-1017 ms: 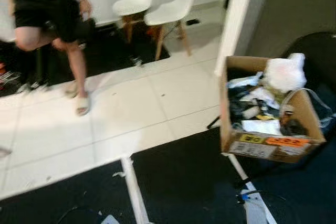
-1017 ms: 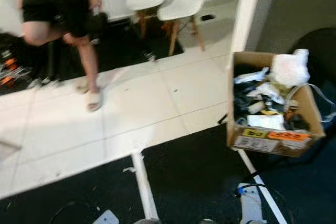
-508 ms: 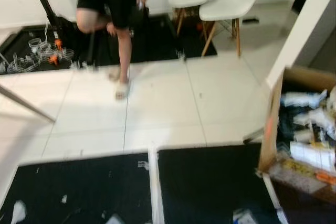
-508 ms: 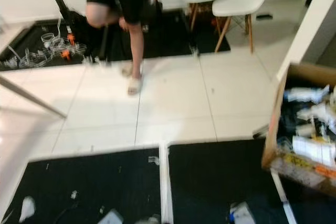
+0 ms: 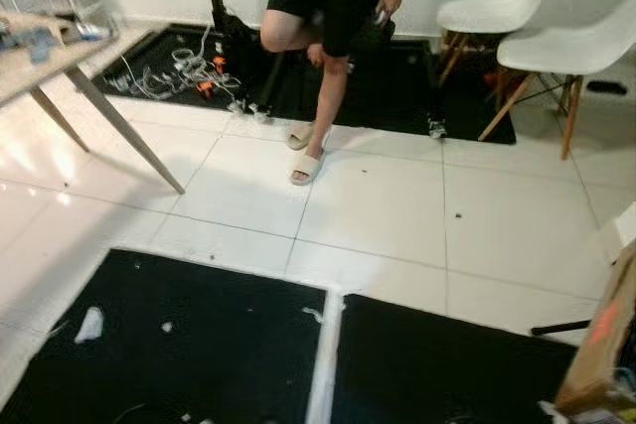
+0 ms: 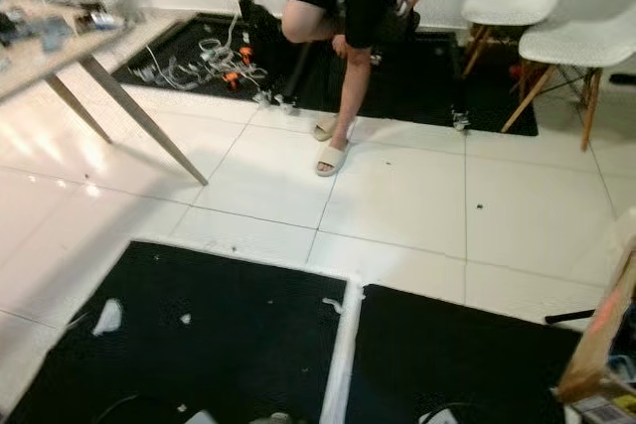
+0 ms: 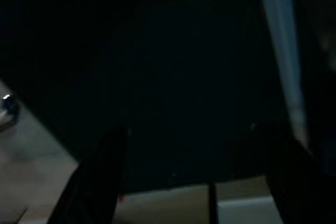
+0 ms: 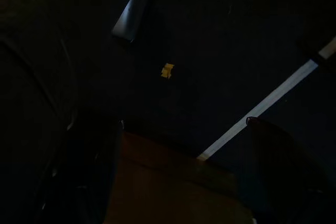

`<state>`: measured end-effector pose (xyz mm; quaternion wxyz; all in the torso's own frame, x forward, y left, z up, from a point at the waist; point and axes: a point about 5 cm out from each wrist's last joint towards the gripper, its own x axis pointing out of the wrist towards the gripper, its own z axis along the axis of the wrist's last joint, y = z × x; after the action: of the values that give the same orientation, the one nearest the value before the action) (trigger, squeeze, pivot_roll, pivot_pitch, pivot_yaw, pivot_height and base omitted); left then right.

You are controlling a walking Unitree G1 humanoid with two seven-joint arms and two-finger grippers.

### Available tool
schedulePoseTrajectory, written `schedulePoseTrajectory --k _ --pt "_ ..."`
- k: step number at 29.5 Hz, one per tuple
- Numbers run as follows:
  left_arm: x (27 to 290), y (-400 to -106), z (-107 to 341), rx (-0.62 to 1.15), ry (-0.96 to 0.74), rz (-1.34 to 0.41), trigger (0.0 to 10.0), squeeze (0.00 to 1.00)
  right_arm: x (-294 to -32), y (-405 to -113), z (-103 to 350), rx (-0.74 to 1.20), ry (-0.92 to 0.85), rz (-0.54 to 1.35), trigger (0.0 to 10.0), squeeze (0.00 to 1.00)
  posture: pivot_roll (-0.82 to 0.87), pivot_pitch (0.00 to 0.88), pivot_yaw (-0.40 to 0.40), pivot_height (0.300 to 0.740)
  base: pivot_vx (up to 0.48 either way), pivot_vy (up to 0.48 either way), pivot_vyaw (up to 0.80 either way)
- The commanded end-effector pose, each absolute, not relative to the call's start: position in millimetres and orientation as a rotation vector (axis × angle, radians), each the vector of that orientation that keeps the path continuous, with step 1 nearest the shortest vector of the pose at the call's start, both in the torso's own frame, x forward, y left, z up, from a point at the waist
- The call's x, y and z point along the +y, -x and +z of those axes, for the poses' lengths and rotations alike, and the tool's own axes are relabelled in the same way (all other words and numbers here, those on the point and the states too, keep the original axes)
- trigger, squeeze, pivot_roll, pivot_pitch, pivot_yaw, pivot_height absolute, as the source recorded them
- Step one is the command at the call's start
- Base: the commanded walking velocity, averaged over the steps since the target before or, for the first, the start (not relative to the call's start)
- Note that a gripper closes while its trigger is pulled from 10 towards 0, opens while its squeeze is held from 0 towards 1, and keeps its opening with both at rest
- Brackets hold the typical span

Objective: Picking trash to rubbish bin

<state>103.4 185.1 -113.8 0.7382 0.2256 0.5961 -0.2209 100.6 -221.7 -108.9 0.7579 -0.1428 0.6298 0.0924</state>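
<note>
Small white scraps of trash lie on the black floor mat: a crumpled piece at the left, a tiny bit beside it and another by the white strip. The cardboard box of rubbish shows just its corner at the far right edge. In the dark left wrist view my left gripper hangs open over the dark mat. My right gripper is open too, above a brown cardboard surface, with a yellow scrap on the mat beyond.
A person in black shorts and sandals stands on one leg on the white tiles ahead. A table with slanted legs is at the left. White chairs stand at the back right. Cables lie on a far mat.
The camera has swung left: the box has slid from the right side to the frame's edge, and the table, cables and left mat have come into view. The person keeps one leg raised.
</note>
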Motion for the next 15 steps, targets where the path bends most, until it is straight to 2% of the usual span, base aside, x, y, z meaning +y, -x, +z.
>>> schedulePoseTrajectory --k 1,10,15 --pt "182.2 -107.1 -113.1 1.303 -0.479 -0.487 10.0 0.0 -211.5 -96.3 -111.8 1.381 0.302 0.241 10.0 0.0 -0.04 0.106 0.062 0.74 0.0 0.0 0.77" --pt "185.4 -116.5 -110.2 1.298 -0.491 -0.485 10.0 0.0 -211.9 -95.5 -111.9 1.377 0.305 0.242 10.0 0.0 -0.03 0.107 0.073 0.74 0.0 0.0 0.77" --pt "179.5 -110.6 -112.5 1.292 -0.491 -0.488 10.0 0.0 -213.5 -96.7 -111.4 1.368 0.271 0.2 10.0 0.0 -0.02 0.107 0.075 0.74 0.0 0.0 0.78"
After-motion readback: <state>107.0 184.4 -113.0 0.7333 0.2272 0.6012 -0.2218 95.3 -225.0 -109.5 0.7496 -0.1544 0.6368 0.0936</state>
